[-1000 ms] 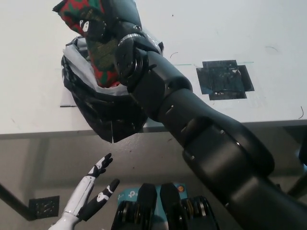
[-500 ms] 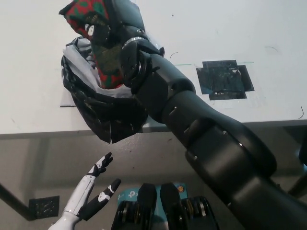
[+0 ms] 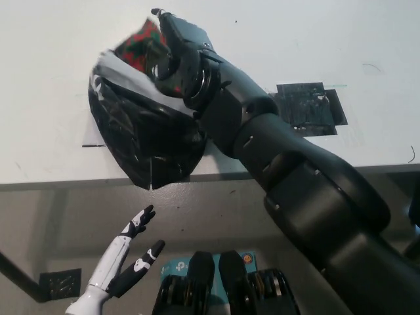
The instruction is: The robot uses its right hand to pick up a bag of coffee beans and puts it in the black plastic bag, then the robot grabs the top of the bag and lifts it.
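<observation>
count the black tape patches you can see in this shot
2: one black tape patch lies on the white table, right of the right hand; a smaller one is on the floor at lower left. The arm may hide others.

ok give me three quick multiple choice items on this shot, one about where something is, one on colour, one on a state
1. Where does the black plastic bag sit?
A. on the floor
B. on the white table, at its near edge
C. in the left hand

2. What colours show on the coffee bean bag?
A. red and green
B. blue and yellow
C. plain white

3. What is the left hand doing?
A. gripping the plastic bag
B. pressing on the table
C. resting open below the table edge

Key: 1 B, the bag lies on the tabletop and bulges over the near edge. 2 A, a red and green pattern shows at the bag's mouth beside the right hand. 3 C, its fingers are apart, holding nothing.
</observation>
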Controlling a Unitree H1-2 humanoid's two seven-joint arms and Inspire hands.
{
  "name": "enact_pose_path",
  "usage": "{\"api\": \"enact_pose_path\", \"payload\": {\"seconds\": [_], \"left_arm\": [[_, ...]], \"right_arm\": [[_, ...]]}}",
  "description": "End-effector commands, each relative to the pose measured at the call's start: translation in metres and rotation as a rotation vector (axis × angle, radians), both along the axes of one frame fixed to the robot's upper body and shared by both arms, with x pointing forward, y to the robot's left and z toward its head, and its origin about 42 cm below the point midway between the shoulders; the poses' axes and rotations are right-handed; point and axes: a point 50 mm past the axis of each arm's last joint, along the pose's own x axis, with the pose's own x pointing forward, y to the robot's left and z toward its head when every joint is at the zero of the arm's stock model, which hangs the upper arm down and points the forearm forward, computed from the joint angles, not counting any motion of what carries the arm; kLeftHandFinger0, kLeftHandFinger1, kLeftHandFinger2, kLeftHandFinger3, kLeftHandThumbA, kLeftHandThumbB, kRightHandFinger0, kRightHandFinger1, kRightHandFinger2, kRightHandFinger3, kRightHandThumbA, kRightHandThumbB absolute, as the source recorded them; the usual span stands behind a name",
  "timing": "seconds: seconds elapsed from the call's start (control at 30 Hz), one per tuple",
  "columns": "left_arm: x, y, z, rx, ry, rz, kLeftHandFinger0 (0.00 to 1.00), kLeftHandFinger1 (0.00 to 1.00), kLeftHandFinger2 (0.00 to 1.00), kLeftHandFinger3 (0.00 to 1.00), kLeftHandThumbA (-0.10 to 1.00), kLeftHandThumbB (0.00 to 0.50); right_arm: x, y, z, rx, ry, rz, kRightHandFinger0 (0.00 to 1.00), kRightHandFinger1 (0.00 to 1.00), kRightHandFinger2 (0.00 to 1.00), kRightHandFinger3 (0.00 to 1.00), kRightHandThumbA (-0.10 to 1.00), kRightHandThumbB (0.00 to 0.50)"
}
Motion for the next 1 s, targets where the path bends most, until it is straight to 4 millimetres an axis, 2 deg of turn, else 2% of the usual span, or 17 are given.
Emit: {"api": "enact_pose_path", "payload": {"seconds": [0.0,0.33,0.4,0.43,0.5,0.57,0.6,0.63,0.67,0.73,0.83,0.87,0.9,0.97], "left_arm": [[0.006,-0.001,0.013,-0.006,-0.042,-0.023,1.0,1.0,1.0,1.0,0.86,0.282],[0.011,-0.003,0.014,-0.009,-0.046,-0.031,1.0,1.0,1.0,1.0,0.84,0.272],[0.011,-0.004,0.014,-0.005,-0.045,-0.035,1.0,1.0,1.0,1.0,0.84,0.272],[0.011,-0.004,0.014,-0.003,-0.043,-0.035,1.0,1.0,1.0,1.0,0.84,0.275],[0.011,-0.004,0.014,-0.001,-0.044,-0.036,1.0,1.0,1.0,1.0,0.85,0.275],[0.011,-0.004,0.013,0.005,-0.042,-0.036,1.0,1.0,1.0,1.0,0.86,0.278],[0.01,-0.003,0.013,0.008,-0.041,-0.037,1.0,1.0,1.0,1.0,0.86,0.278],[0.01,-0.003,0.013,0.007,-0.034,-0.04,1.0,1.0,1.0,1.0,0.87,0.283],[0.01,-0.003,0.013,0.004,-0.031,-0.041,1.0,1.0,1.0,1.0,0.86,0.277],[0.009,-0.002,0.013,0.004,-0.031,-0.044,1.0,1.0,1.0,1.0,0.85,0.268],[0.01,-0.001,0.013,0.013,-0.031,-0.041,1.0,1.0,1.0,1.0,0.86,0.272],[0.009,-0.001,0.013,0.014,-0.03,-0.041,1.0,1.0,1.0,1.0,0.86,0.272],[0.01,-0.001,0.013,0.021,-0.028,-0.037,1.0,1.0,1.0,1.0,0.88,0.281],[0.009,-0.001,0.012,0.024,-0.023,-0.035,1.0,1.0,1.0,1.0,0.89,0.28]], "right_arm": [[0.004,0.003,0.048,-0.018,-0.07,0.029,1.0,1.0,1.0,1.0,0.78,0.321],[0.013,-0.015,0.057,0.001,-0.102,0.008,1.0,1.0,1.0,1.0,0.85,0.324],[0.015,-0.02,0.062,0.003,-0.111,0.007,1.0,1.0,1.0,1.0,0.91,0.333],[0.018,-0.027,0.067,0.002,-0.121,0.005,1.0,1.0,1.0,1.0,1.0,0.331],[0.021,-0.034,0.072,0.006,-0.132,0.003,1.0,1.0,1.0,1.0,1.0,0.341],[0.025,-0.046,0.086,0.042,-0.138,0.002,1.0,1.0,1.0,1.0,1.0,0.297],[0.026,-0.049,0.089,0.056,-0.139,0.0,1.0,1.0,1.0,1.0,1.0,0.293],[0.028,-0.057,0.104,0.113,-0.156,-0.001,1.0,1.0,1.0,1.0,1.0,0.286],[0.029,-0.062,0.117,0.142,-0.174,0.013,1.0,1.0,1.0,1.0,1.0,0.304],[0.029,-0.071,0.143,0.196,-0.204,0.058,1.0,1.0,1.0,1.0,1.0,0.307],[0.017,-0.078,0.184,0.223,-0.24,0.158,1.0,1.0,1.0,1.0,1.0,0.358],[0.015,-0.079,0.187,0.226,-0.24,0.173,1.0,1.0,1.0,1.0,1.0,0.358],[0.004,-0.081,0.197,0.225,-0.236,0.23,1.0,1.0,1.0,1.0,1.0,0.385],[-0.012,-0.083,0.203,0.216,-0.221,0.319,1.0,1.0,1.0,1.0,1.0,0.385]]}}
